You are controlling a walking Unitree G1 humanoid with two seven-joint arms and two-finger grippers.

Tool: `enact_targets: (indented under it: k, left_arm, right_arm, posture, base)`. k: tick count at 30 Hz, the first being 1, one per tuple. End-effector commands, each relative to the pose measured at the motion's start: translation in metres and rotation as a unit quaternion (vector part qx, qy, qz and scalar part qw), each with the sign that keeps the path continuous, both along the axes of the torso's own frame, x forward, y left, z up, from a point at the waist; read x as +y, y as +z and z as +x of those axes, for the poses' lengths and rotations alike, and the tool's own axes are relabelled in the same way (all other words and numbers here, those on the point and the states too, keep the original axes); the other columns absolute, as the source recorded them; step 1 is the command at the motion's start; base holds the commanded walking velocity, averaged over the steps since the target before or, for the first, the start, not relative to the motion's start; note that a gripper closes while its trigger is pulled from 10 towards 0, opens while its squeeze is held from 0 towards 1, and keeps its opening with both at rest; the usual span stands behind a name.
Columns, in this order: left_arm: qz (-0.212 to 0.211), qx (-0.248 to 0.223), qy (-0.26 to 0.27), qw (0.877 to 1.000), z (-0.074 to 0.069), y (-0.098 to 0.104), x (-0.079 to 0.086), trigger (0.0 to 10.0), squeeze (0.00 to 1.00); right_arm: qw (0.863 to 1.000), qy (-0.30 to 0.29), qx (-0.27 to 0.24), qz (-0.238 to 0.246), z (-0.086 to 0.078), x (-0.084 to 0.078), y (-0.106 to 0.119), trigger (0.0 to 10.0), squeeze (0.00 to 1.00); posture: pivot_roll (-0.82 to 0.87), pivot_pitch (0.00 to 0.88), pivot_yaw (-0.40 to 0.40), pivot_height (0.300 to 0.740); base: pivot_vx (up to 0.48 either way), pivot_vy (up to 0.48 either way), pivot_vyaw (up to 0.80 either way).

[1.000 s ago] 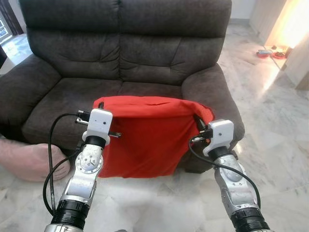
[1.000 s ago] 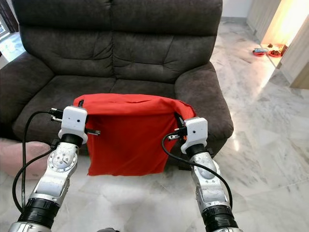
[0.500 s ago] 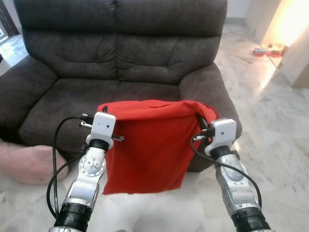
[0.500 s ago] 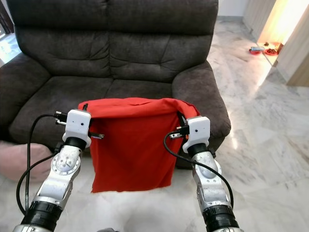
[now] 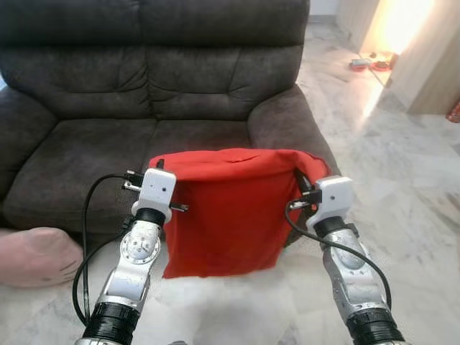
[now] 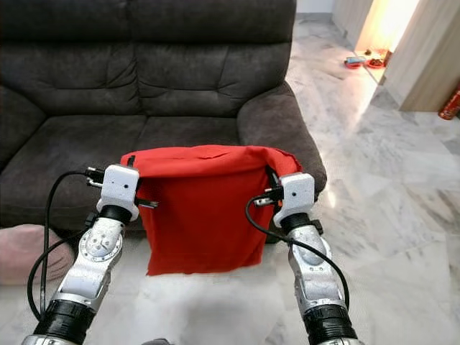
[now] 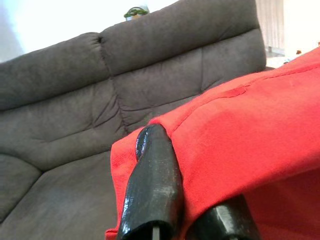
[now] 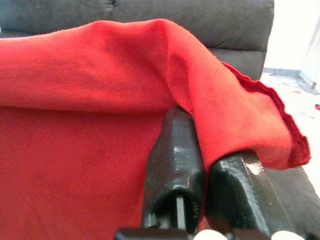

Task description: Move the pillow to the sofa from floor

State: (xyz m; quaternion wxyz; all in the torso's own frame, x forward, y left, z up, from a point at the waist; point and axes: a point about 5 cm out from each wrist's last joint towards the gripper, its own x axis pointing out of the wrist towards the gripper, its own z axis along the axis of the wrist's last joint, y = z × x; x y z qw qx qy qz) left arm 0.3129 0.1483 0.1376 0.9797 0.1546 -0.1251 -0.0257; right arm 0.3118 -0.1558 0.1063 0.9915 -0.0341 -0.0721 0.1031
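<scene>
The red pillow [image 5: 226,215] occupies the centre of the head views. It reads as a limp red fabric cover, held up off the floor [image 5: 402,180] by its two upper corners and hanging as a flat sheet in front of the sofa [image 5: 144,79].

Left gripper [image 5: 159,164]: at centre left of the frame, pinching the pillow's upper left corner. In the left wrist view the two black fingers [image 7: 152,190] are pressed together with the red cloth caught between them, the cloth folding over the fingertips.

Right gripper [image 5: 296,175]: at centre right of the frame, pinching the upper right corner. In the right wrist view the fingers [image 8: 175,160] are closed on the cloth, and a hemmed edge of the fabric drapes past them to one side.

The top edge of the pillow is stretched between the two grippers and runs nearly straight. Its lower edge hangs free above the marble floor, at lower centre of the frame. The top edge stands level with the front of the sofa seat.

The sofa is dark brown, two-seat, and fills the upper left and upper centre of the frame. Its right armrest [image 5: 280,118] lies just behind the pillow's upper right corner.

A pink cushion [image 5: 36,255] rests on the floor at the lower left edge, beside the sofa base.

Two red bowls [image 5: 370,65] stand on the floor at upper right, well apart from the sofa.
</scene>
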Motion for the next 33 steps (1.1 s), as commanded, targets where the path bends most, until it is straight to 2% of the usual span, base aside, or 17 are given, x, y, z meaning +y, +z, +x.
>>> enact_targets:
  k: [1,6,13,17,33]
  left_arm:
    - [-0.002,-0.047,0.003,0.999,0.0020,0.0186,0.0001,10.0,0.00]
    - [-0.001,-0.047,0.007,0.999,0.0021,0.0185,0.0004,10.0,0.00]
    - [-0.001,-0.047,0.012,0.999,0.0021,0.0183,0.0010,10.0,0.00]
    - [0.000,-0.048,0.013,0.999,0.0020,0.0183,0.0015,10.0,0.00]
    - [0.008,-0.063,0.006,0.998,0.0003,0.0244,0.0009,10.0,0.00]
  right_arm:
    - [0.999,0.005,-0.035,0.002,0.0024,0.0021,0.0153,10.0,0.00]
    - [0.999,0.020,-0.036,-0.010,0.0011,0.0045,0.0155,10.0,0.00]
    - [0.999,0.029,-0.039,-0.012,0.0001,0.0065,0.0160,10.0,0.00]
    - [0.999,0.026,-0.037,-0.005,0.0007,0.0053,0.0158,10.0,0.00]
    - [0.999,0.021,-0.043,0.004,0.0017,0.0055,0.0197,10.0,0.00]
  posture:
    - [0.13,0.019,-0.029,0.740]
    - [0.13,0.021,-0.029,0.740]
    - [0.13,0.023,-0.032,0.740]
    - [0.13,0.025,-0.033,0.740]
    - [0.13,0.030,-0.036,0.740]
  base:
    - [0.000,-0.319,0.00]
    - [0.000,-0.318,0.00]
    - [0.000,-0.321,0.73]
    - [0.000,-0.304,0.00]
    - [0.000,0.000,0.00]
